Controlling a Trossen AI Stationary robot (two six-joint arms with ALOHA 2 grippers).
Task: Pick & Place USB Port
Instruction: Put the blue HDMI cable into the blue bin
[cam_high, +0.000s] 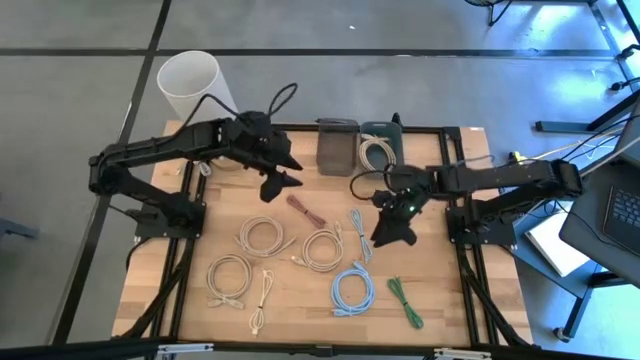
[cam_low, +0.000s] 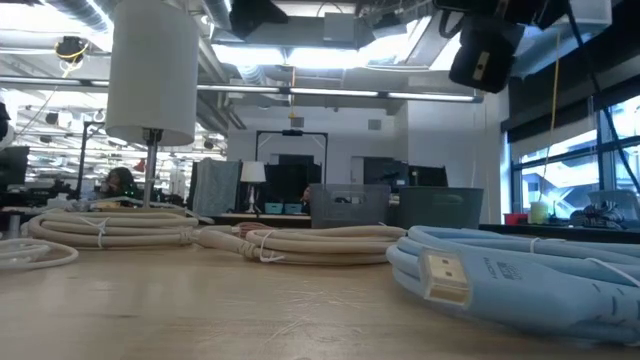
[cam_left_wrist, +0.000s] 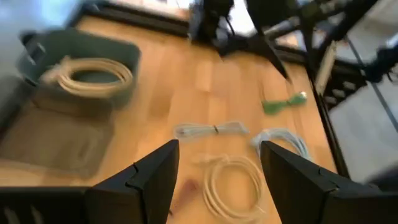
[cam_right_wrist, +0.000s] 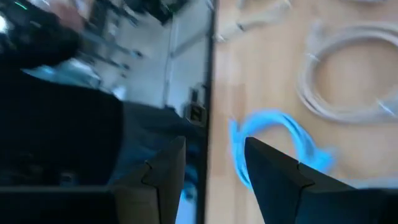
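— Can you make out which cable is the USB one?

— Not really. Coiled cables lie all over the table (cam_high: 300, 290): cream loops (cam_high: 262, 237), a light blue coil (cam_high: 352, 288), a green one (cam_high: 404, 300), a reddish one (cam_high: 303, 210). One cream coil (cam_high: 376, 152) sits in the dark green bin (cam_high: 379, 131) at the far edge; the grey bin (cam_high: 337, 147) beside it looks empty from above.

— And the grippers?

— The left gripper (cam_high: 280, 180) hangs above bare wood near the grey bin, fingers (cam_left_wrist: 149, 180) apart with nothing between them. The right gripper (cam_high: 392, 230) hovers right of the cream loops, fingers (cam_right_wrist: 273, 177) apart too, holding nothing.

— Anything only one camera catches?

— From table height, a blue plug (cam_low: 445, 277) shows up close. The right wrist picture is smeared, showing the table edge and a blue cable (cam_right_wrist: 283, 143).
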